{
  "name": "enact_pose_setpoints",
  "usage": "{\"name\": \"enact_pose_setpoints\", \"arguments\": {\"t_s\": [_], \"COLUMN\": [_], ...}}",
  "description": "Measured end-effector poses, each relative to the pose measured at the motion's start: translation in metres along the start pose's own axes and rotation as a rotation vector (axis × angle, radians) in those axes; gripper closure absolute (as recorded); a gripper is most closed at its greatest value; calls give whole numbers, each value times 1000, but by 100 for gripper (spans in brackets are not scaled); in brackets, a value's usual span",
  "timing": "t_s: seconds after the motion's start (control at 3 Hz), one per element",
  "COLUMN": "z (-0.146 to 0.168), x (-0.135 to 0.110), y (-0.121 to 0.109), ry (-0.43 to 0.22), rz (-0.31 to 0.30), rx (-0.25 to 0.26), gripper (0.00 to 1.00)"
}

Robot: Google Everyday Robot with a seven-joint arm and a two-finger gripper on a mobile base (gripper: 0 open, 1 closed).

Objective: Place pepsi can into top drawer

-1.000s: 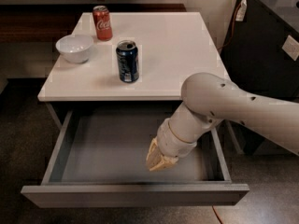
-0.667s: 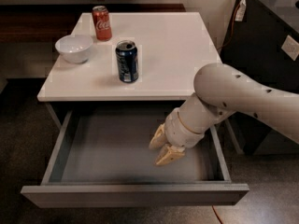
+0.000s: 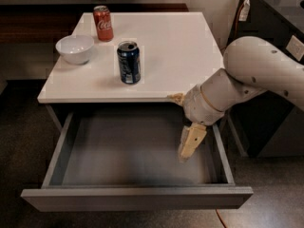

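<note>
Dark floor (image 3: 19,141) surrounds a cabinet with a white top (image 3: 161,56). Three things stand on that top: two cans and one bowl. The pepsi can (image 3: 128,63) is upright near the middle, a little toward the front edge. It is on the top, not in the drawer. The red cola can (image 3: 103,23) stands upright at the back left. The white bowl (image 3: 74,49) sits to the left of the two cans, nearer the left edge and apart from both. Only its white inside shows.

One drawer is in view, the top drawer (image 3: 137,198), pulled well out toward the camera. Only its grey floor and walls show inside.

One pale arm (image 3: 256,70) reaches in from the right. Its gripper (image 3: 181,126) is over the drawer's right side, just below the front edge of the top and well apart from the pepsi can. Its two fingers (image 3: 193,141) are spread wide. One hangs down into the drawer and the other is up by the edge of the top. They grip nothing.
</note>
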State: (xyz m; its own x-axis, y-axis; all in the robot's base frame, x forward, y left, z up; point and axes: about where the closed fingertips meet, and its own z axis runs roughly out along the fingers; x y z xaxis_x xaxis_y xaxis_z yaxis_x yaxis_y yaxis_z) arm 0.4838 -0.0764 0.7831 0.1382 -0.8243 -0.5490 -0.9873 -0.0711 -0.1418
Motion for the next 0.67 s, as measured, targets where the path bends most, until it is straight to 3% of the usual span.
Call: {"name": "enact_pose_setpoints", "arguments": {"t_s": [0.67], "z": [-52], "x": [-9], "y": [-50], "ry": [-66], "rz": [0], "rx": [80], "gripper": [0]}}
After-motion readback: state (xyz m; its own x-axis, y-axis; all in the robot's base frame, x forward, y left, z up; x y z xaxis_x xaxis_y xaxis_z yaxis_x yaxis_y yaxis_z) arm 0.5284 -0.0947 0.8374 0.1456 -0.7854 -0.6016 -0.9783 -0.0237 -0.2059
